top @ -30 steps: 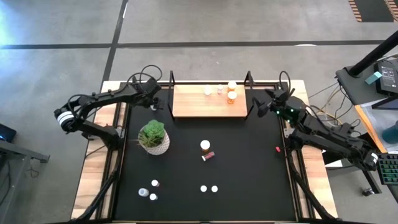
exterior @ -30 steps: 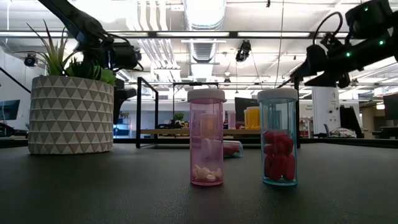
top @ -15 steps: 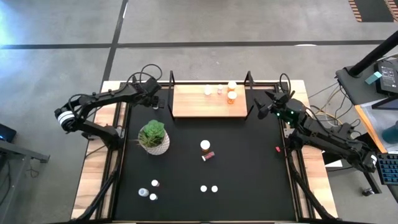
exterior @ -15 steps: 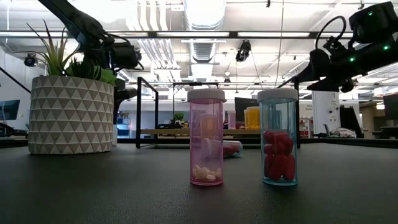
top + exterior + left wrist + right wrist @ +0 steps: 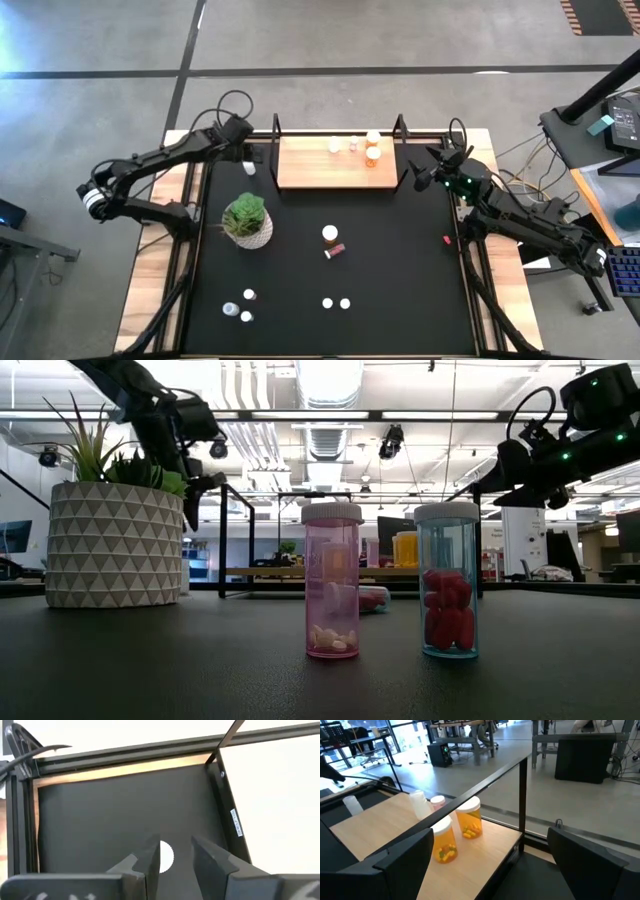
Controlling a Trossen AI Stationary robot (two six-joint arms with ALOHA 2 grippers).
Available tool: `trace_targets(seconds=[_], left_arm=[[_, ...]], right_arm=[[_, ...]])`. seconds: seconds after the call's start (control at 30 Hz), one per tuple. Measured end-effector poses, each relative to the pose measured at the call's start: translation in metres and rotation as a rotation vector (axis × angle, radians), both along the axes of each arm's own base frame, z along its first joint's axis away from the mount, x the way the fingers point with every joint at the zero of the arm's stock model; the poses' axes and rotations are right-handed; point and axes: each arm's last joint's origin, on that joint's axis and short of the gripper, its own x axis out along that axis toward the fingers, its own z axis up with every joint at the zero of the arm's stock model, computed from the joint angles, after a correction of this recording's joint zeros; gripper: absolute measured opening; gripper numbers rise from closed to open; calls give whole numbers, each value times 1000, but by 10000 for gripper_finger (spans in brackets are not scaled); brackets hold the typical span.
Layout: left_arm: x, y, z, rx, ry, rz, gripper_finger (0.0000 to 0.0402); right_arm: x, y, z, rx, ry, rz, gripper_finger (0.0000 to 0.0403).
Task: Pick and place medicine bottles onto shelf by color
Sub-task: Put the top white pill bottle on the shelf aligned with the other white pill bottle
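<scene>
The left gripper (image 5: 174, 862), fingers apart, hovers above a white-capped bottle (image 5: 249, 168) beside the shelf (image 5: 300, 170). It should descend squarely.

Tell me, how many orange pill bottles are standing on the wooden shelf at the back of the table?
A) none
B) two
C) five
B: the right wrist view shows two orange bottles upright side by side on the shelf, with paler bottles behind them; from above they sit near the shelf's right end.
</scene>
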Motion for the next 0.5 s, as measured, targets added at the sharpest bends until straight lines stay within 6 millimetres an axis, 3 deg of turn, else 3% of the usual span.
trace_targets(seconds=[0.5], left_arm=[[-1,-2,-5,-22,26,-66,91]], right_arm=[[0,0,0,0,0,0,380]])
